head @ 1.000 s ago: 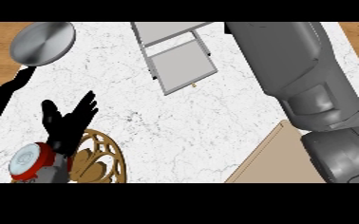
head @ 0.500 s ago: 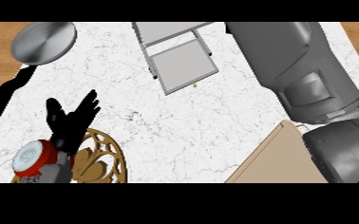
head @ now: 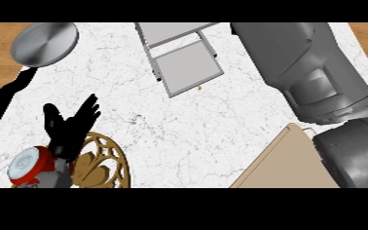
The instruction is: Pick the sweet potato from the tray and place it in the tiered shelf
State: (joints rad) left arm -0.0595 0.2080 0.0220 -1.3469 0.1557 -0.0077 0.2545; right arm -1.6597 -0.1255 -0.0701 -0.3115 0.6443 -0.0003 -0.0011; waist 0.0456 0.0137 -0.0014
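The sweet potato shows nowhere; the tray (head: 277,163) pokes in at lower right and the shelf (head: 183,61) stands at top; the left hand (head: 68,126) rests released; the right hand is out of view, so its grasp cannot be told; probably the carry step, with delivery to the shelf next.

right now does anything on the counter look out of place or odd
Nothing looks spilled or damaged. The oddity is that the sweet potato shows nowhere: the beige tray at the lower right shows only bare surface, and the grey metal tiered shelf holds nothing visible. The right hand is out of view; the black left hand rests open at lower left.
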